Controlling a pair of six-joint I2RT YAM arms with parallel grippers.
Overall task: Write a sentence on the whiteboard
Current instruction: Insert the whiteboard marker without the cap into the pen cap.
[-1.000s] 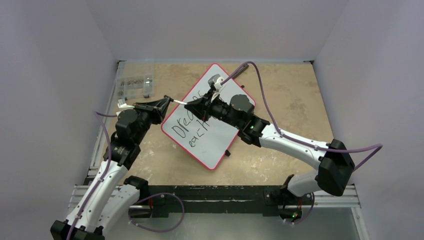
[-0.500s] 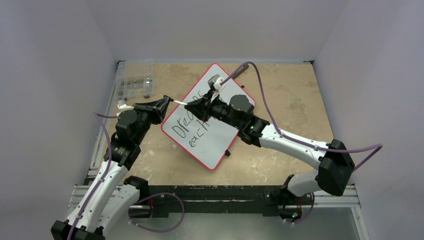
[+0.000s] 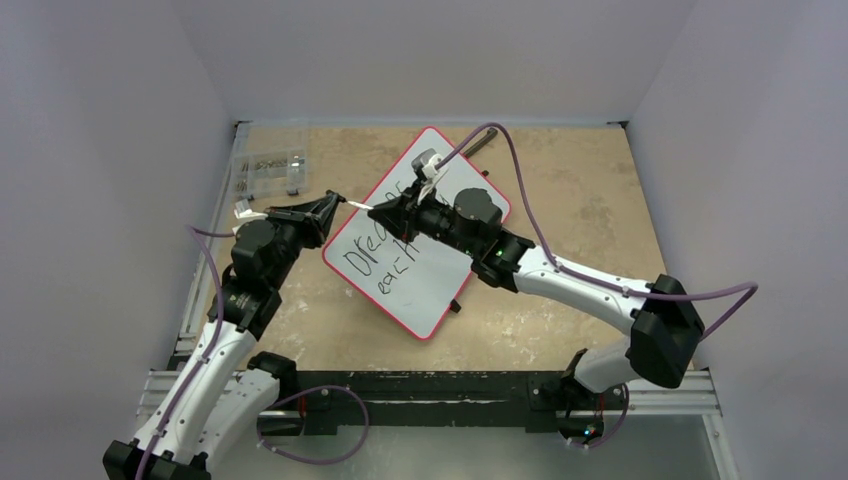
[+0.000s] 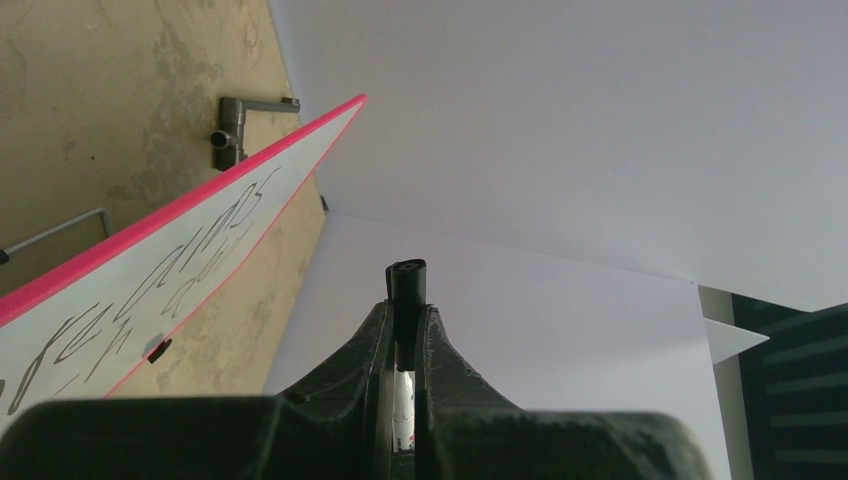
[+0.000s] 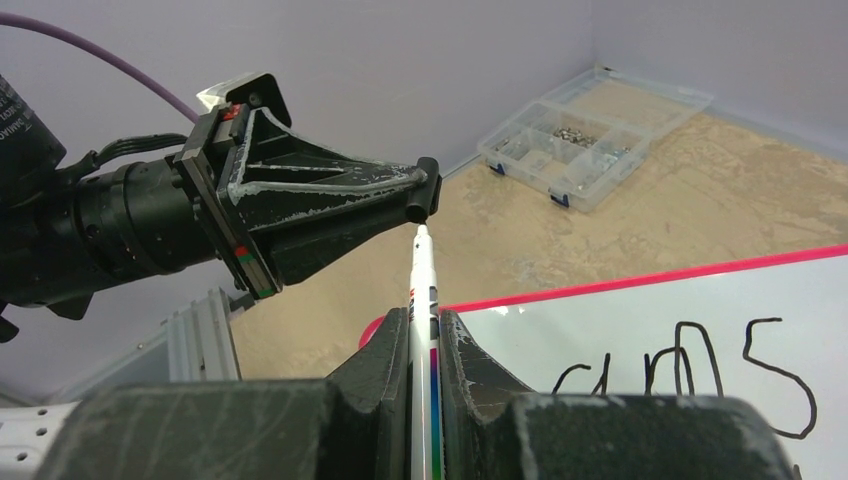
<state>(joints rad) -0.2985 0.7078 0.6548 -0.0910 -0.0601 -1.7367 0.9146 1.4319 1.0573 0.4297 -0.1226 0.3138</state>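
Note:
The whiteboard (image 3: 440, 270) lies tilted on the table, with a red rim. The sentence (image 3: 385, 250) on it is black handwriting in two lines, partly hidden by my right arm. It also shows in the left wrist view (image 4: 170, 275) and the right wrist view (image 5: 700, 370). My right gripper (image 3: 376, 209) is shut on a white marker (image 5: 421, 285), held above the board's left corner. My left gripper (image 3: 336, 203) is shut on the black marker cap (image 4: 409, 285). The marker's tip sits right at the cap (image 5: 427, 195).
A clear plastic organizer box (image 3: 268, 172) with small parts stands at the back left and shows in the right wrist view (image 5: 590, 135). A grey metal handle (image 4: 235, 125) lies beyond the board's far corner. Purple cables arch over both arms.
My right gripper has shifted slightly left with the marker, bringing its tip closer to the cap. My left gripper has held still.

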